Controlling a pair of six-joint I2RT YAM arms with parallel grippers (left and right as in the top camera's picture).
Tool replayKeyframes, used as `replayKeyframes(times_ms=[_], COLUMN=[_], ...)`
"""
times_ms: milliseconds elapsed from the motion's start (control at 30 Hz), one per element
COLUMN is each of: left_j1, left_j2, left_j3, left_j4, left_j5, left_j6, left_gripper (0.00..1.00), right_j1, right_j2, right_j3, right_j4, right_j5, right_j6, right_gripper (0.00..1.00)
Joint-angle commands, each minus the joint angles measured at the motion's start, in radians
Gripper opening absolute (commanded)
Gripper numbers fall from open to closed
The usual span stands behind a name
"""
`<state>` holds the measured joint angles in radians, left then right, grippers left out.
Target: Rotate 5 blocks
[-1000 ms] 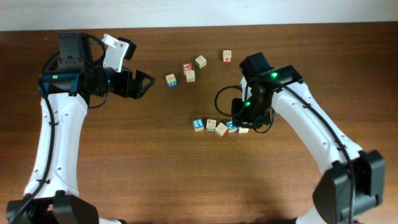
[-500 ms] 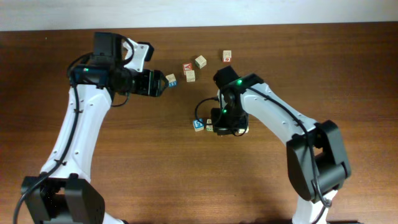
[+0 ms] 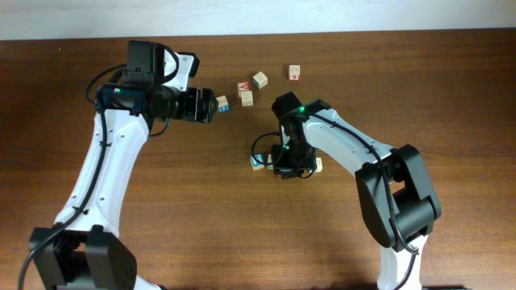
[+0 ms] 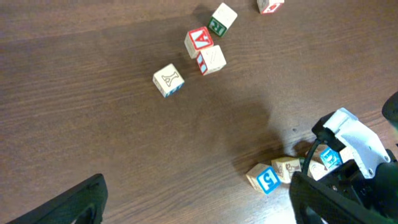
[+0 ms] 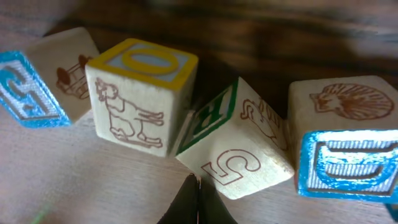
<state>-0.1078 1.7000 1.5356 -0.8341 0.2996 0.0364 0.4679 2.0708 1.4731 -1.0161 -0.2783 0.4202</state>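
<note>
In the right wrist view a row of blocks lies on the table: a blue-faced one (image 5: 25,87), a yellow-topped one with a goat (image 5: 140,93), a green-printed one (image 5: 242,149) turned cornerwise with a red 5, and a blue-faced one with a shell (image 5: 348,149). My right gripper (image 5: 198,190) is shut and holds nothing; its tip sits at the green-printed block's near corner. From overhead it (image 3: 289,165) covers the row's middle, with the blue block (image 3: 257,162) showing at the left end. My left gripper (image 3: 210,105) hangs open beside a blue-edged block (image 3: 222,103), its fingers (image 4: 81,199) wide apart.
A loose group of blocks lies at the back: a red A block (image 4: 200,40), a plain one (image 4: 212,59), a green one (image 4: 222,17) and a red-printed one (image 3: 294,72). The white wall edge (image 3: 322,16) runs along the far side of the brown table (image 3: 201,209).
My right gripper came down and a little left to the middle of the row and shut. My left arm swung right, up to the blue-edged block.
</note>
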Motion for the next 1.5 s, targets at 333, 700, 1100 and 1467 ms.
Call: replayKeyframes(times_ms=[333, 700, 1100, 1467], left_j1=[-0.003, -0.004, -0.059, -0.081], left_j2=[0.007, 0.007, 0.037, 0.076], left_j3=[0.018, 0.018, 0.017, 0.017], left_j4=[0.011, 0.007, 0.002, -0.007], left_j5=[-0.013, -0.008, -0.037, -0.035], left_j6=[-0.006, -0.007, -0.007, -0.007], left_gripper=[1.00, 0.98, 0.95, 0.97], right_j1=[-0.005, -0.019, -0.276, -0.290], right_j2=[0.001, -0.006, -0.005, -0.005], right_j3=[0.069, 0.226, 0.214, 0.004], right_j4=[-0.042, -0.172, -0.304, -0.127], right_j5=[0.156, 0.160, 0.164, 0.106], right_j6=[-0.044, -0.050, -0.129, -0.128], right_gripper=[0.04, 0.04, 0.04, 0.04])
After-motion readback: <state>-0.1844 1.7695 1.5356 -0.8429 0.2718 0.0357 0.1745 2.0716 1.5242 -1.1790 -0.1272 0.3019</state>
